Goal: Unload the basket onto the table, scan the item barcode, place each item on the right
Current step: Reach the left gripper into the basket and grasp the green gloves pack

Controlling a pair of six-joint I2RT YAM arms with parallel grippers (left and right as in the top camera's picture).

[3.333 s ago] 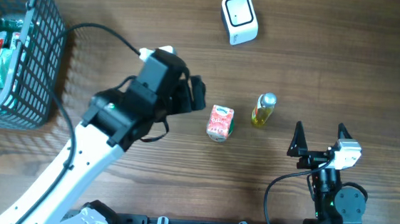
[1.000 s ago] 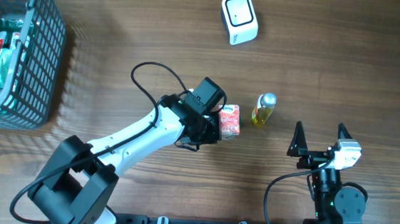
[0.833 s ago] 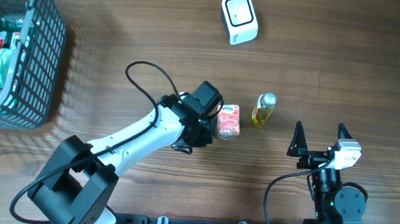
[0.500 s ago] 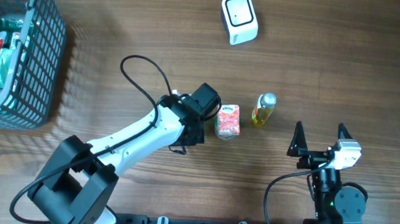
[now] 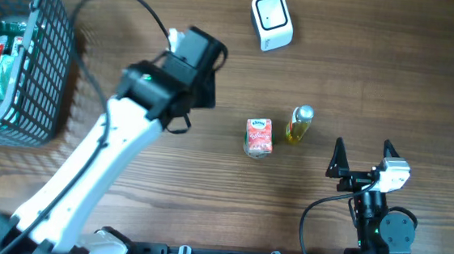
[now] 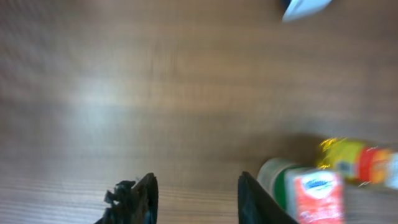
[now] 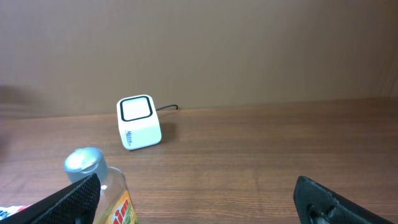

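The item, a small red and white carton (image 5: 259, 138), lies on the wooden table just left of a yellow bottle (image 5: 299, 123). In the left wrist view the carton (image 6: 317, 196) shows blurred at the lower right. My left gripper (image 5: 206, 85) hangs up and to the left of the carton, well apart from it, open, with only bare table between its fingers (image 6: 144, 198). The white barcode scanner (image 5: 270, 20) stands at the back of the table. My right gripper (image 5: 362, 162) rests wide open near the front right, holding nothing, with the bottle (image 7: 102, 193) by its left finger.
A dark wire basket (image 5: 49, 64) with packaged goods stands at the far left. The scanner (image 7: 138, 121) has a cable running off behind it. The left arm's cable loops above the table near the basket.
My left gripper has let go of the carton and swung back and to the left. The carton stays on the table beside the bottle. The right arm has not moved.
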